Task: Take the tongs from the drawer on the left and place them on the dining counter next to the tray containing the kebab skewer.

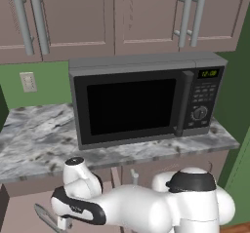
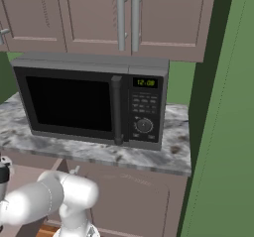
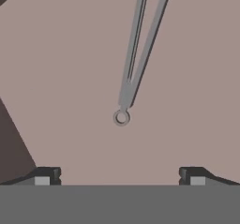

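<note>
The tongs (image 3: 138,49) lie flat on the mauve floor of the open drawer (image 3: 56,78). Their two thin grey arms run toward the top of the hand view and their ring end sits near its middle. My gripper (image 3: 119,176) hovers above them, open, with nothing between its fingertips (image 3: 47,176); the ring lies just ahead of the gap. In the left base view my arm bends down into the drawer (image 1: 19,210) at lower left, where the tongs (image 1: 44,216) show as a grey strip beside the hand. The dining counter and the tray are out of view.
A dark microwave (image 1: 146,100) stands on a marble counter (image 1: 34,139) above the drawer, under mauve upper cabinets (image 1: 73,17). A green wall (image 2: 223,132) closes the right side. The drawer's darker side wall (image 3: 9,143) runs along the left of the hand view.
</note>
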### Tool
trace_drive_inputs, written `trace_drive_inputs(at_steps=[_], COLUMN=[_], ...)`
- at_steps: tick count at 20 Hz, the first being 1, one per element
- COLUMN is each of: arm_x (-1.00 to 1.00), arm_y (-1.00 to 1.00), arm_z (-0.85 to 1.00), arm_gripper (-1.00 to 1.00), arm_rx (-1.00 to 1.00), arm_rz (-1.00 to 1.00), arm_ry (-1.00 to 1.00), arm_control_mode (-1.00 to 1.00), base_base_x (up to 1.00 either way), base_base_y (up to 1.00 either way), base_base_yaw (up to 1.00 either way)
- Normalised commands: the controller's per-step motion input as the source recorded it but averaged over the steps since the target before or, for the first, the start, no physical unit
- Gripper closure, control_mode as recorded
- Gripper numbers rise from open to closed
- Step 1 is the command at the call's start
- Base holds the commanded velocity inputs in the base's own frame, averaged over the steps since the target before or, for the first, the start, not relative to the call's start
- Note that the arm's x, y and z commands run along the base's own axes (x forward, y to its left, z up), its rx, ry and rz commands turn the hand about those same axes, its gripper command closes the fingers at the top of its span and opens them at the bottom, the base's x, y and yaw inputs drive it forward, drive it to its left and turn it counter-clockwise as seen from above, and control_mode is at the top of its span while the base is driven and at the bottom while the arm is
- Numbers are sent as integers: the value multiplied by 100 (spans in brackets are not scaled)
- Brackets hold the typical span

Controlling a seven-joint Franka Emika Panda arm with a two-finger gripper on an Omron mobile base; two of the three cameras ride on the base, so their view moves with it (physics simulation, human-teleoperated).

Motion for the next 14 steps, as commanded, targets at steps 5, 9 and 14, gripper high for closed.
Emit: trace_drive_inputs(at_steps=[5,9,14], arm_x=[17,9,2], arm_y=[6,27,29], arm_z=[-12,-22,-21], arm_gripper=[-100,-100,-100], arm_rx=[0,-1,-3], arm_rz=[0,0,0], arm_ry=[5,2,2], arm_control_mode=[-100,-100,-100], base_base_x=[0,0,0], base_base_y=[0,0,0], base_base_yaw=[0,0,0])
